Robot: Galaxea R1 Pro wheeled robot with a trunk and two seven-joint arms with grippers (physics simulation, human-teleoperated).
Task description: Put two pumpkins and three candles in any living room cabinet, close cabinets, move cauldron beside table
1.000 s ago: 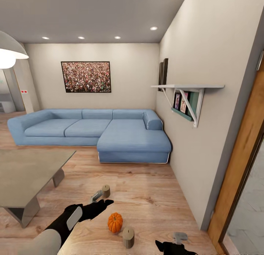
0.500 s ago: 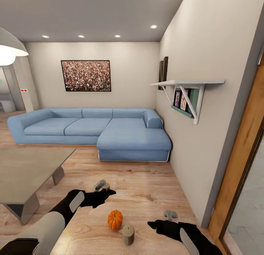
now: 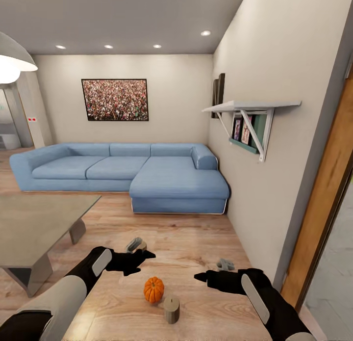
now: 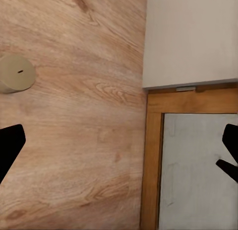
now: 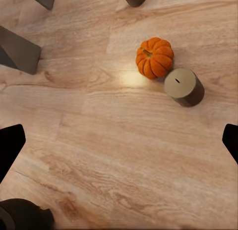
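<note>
Wooden floor (image 3: 196, 252) holds pumpkin (image 3: 154, 289) beside candle (image 3: 171, 309); second candle (image 3: 142, 244) half-hidden.

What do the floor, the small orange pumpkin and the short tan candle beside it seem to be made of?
The floor looks like light wooden planks, satin finished: grain, plank seams and a soft glare spot show. The small orange ribbed pumpkin looks smooth and matte, perhaps plastic or real rind. The short tan cylinder candle looks like matte wax, with a small wick mark on top.

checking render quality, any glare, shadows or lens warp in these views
Head view: wide-angle warp bends the wall shelf, ceiling spots glow. Right wrist view: bright glare patch on the floor beside the pumpkin and candle. Left wrist view: evenly lit, sharp.
</note>
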